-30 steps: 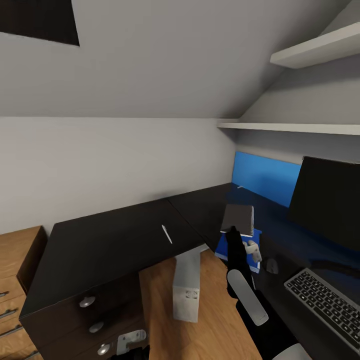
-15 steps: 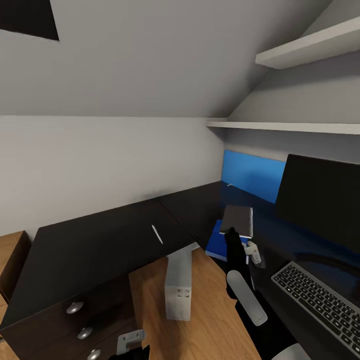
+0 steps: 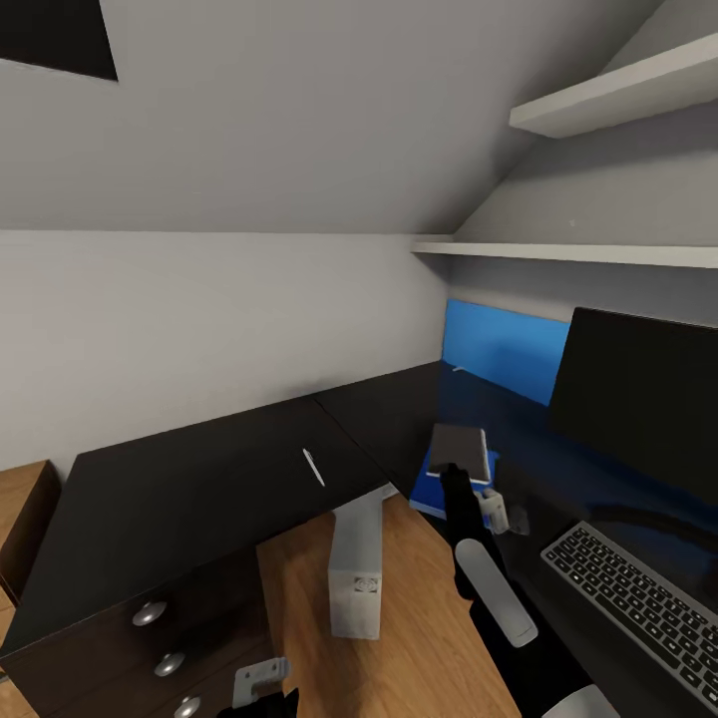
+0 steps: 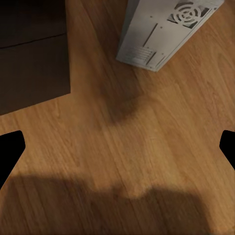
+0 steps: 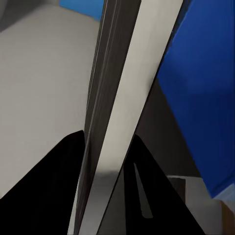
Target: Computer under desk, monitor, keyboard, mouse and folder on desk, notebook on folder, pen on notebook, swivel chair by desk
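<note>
We have the notebook [image 3: 458, 452] pinched in our right gripper [image 3: 461, 467], held just above the blue folder [image 3: 427, 492], which already lies on the desk [image 3: 199, 489]. In the right wrist view the two dark fingers [image 5: 44, 191] clamp the notebook's [image 5: 122, 98] edge between them, with the folder's [image 5: 205, 88] blue face beyond.

Taking stock: the computer [image 3: 355, 573] stands on the wooden floor [image 3: 419, 638] at the desk's inner corner, tucked partly beneath the top. The monitor [image 3: 638, 399] is up on the desk, the keyboard [image 3: 638, 603] lies in front of it, and a small dark shape beside the keyboard is probably the mouse [image 3: 519, 519] (hard to be sure, it is tiny and half hidden by our arm). So the folder step looks done, and we judge the notebook stacking is the step in hand.

What is left: the white pen [image 3: 314, 467] lies on the other wing of the desk, well apart from the folder, waiting its turn. The chair's position we cannot judge.

Our left gripper [image 4: 117, 147] hangs low over the floor, jaws spread wide and empty, with the computer's [image 4: 164, 32] rear panel ahead of it.
</note>
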